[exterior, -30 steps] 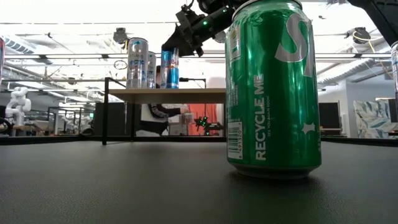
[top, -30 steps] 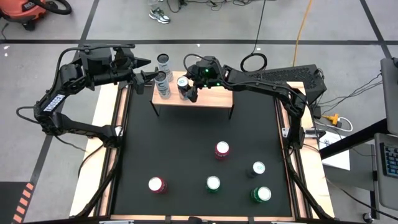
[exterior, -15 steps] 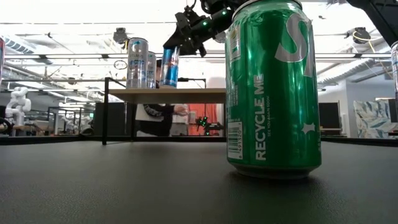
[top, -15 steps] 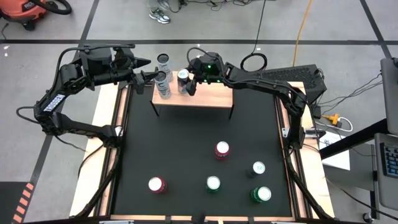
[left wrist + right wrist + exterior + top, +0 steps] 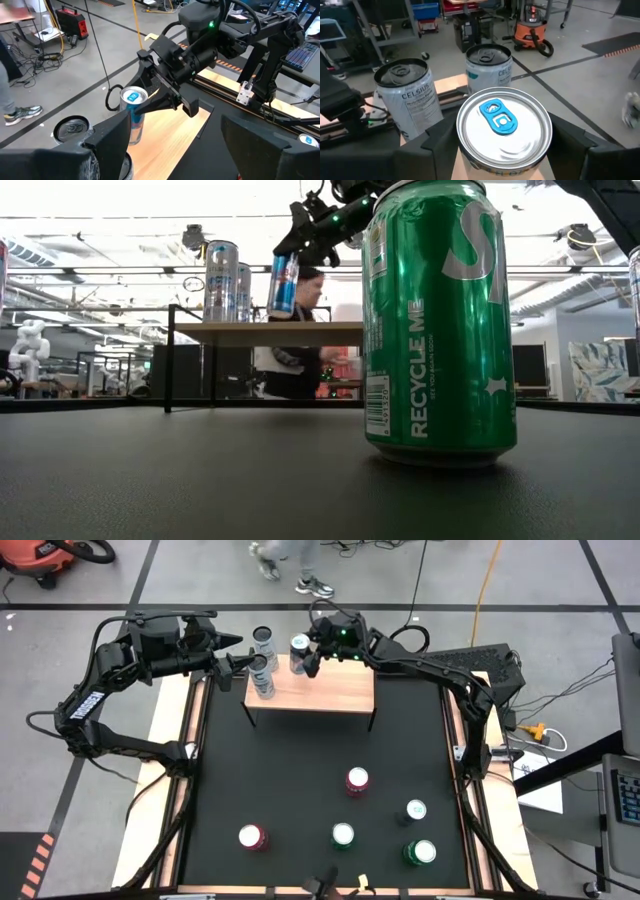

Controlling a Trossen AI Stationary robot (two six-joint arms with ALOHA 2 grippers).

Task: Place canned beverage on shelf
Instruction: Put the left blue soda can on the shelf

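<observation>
A small light-wood shelf (image 5: 325, 692) on thin black legs stands at the far end of a black table (image 5: 300, 780). Two tall silver cans (image 5: 263, 675) already stand at its left end, one behind the other. The right gripper (image 5: 308, 652) is clamped on a blue and silver can (image 5: 298, 650), holding it tilted in the air just above the shelf's back edge, beside the two silver cans; its base is clear of the board in the level view. This can is not yet set down. The left gripper (image 5: 243, 661) hangs at the shelf's left end next to the nearer silver can, its jaws apart, holding nothing. Five more cans wait on the near half of the table: a large green one (image 5: 440, 320) and four others (image 5: 357, 780). The task looks under way, with much left. A person (image 5: 290, 345) moves beyond the table.
</observation>
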